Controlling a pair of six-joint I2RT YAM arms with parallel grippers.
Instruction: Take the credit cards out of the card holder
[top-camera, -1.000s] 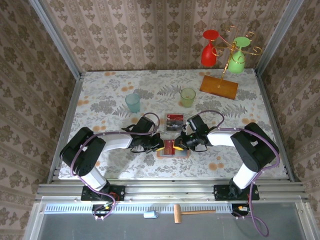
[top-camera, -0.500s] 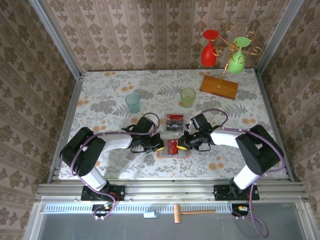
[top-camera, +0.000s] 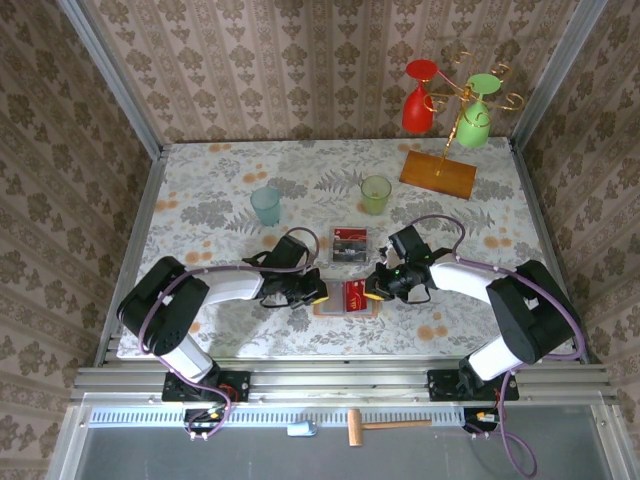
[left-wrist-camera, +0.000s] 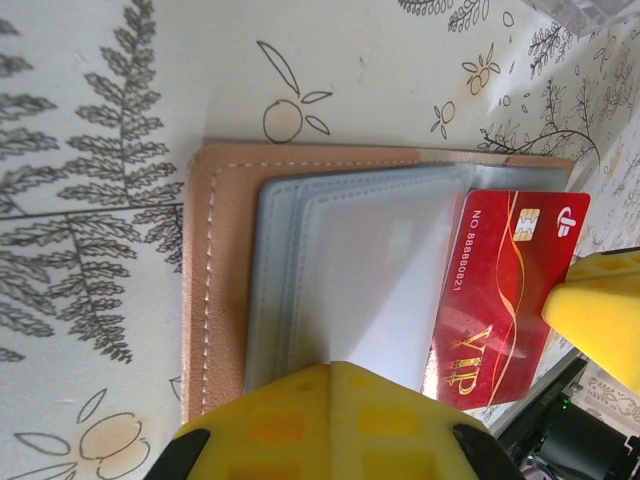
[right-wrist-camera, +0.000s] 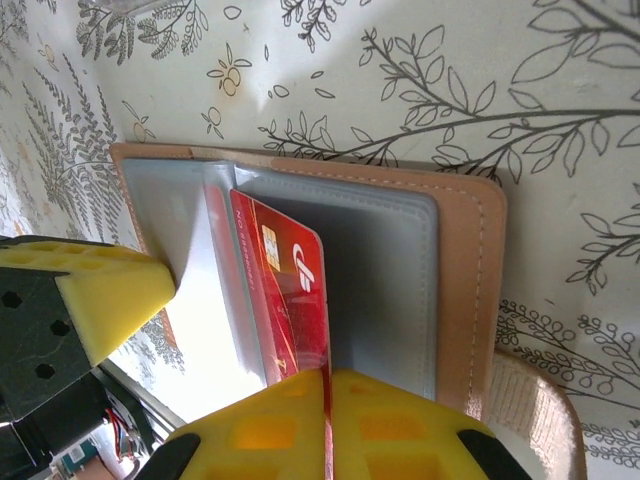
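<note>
Red credit card (right-wrist-camera: 285, 300): sticking half out of its pocket, its edge being pinched between the closed right gripper (right-wrist-camera: 327, 390) fingers.
Card holder (left-wrist-camera: 215, 280): lying open beneath both grippers.
Left gripper (left-wrist-camera: 330, 380): clamping shut on a pocket leaf, likely anchoring it against the pull.

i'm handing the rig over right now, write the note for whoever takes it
Left gripper: shut, bearing on the left sleeves of the card holder; I cannot tell whether it pinches a sleeve.
Right gripper: shut on the red card.
Things: the holder lies open and flat, with the red card partly out of its sleeve on the right side.
Done: a dark card lies in the clear tray beyond the holder.
Left: pull the red card free, set it down, then check the other sleeves.
</note>
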